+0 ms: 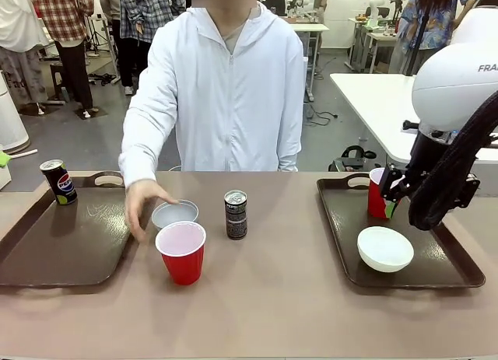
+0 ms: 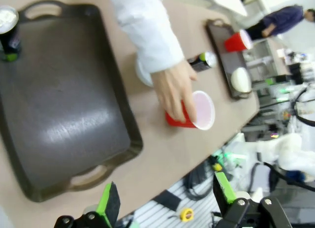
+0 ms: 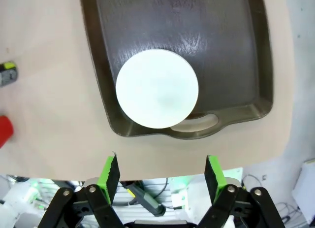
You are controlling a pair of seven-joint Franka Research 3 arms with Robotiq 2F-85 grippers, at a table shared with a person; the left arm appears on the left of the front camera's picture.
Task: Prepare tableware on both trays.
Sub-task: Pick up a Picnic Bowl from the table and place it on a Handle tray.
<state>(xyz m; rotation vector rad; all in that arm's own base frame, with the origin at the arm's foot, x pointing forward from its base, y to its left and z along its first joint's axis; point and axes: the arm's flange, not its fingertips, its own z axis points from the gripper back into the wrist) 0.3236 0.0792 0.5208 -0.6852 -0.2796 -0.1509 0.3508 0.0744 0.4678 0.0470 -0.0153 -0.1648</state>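
Left tray (image 1: 47, 251): holds one item, the Pepsi can (image 1: 58, 181), upright at its far left corner. The rest of its floor is bare.
Right tray (image 1: 436, 270): holds two items. The tray cup (image 1: 376, 193) stands upright toward the far end. The tray bowl (image 1: 384, 248) sits mouth up at the near left corner.
Table (image 1: 296, 298): three items stand between the trays, off both. The table bowl (image 1: 174, 214) is just beside the left tray's right edge. The table cup (image 1: 182, 253) stands just in front of it, mouth up. The second can (image 1: 236, 214) is upright just right of the bowl.
Person's hand (image 1: 144, 204): lowered at the table bowl and table cup. Contact with either cannot be told.
Left gripper (image 2: 165, 183): jaws wide apart, nothing between them, raised off the near edge of the left tray.
Right gripper (image 3: 162, 161): jaws apart and empty, held above the near edge of the right tray, clear of the tray bowl.
Done: judged about half. Three of six pieces are on trays.
Left: the right tray lacks a can. The left tray lacks a cup and a bowl.
Finding: all remaining pieces are within reach at mid-table. The person's hand is among them, so a reach there risks contact.
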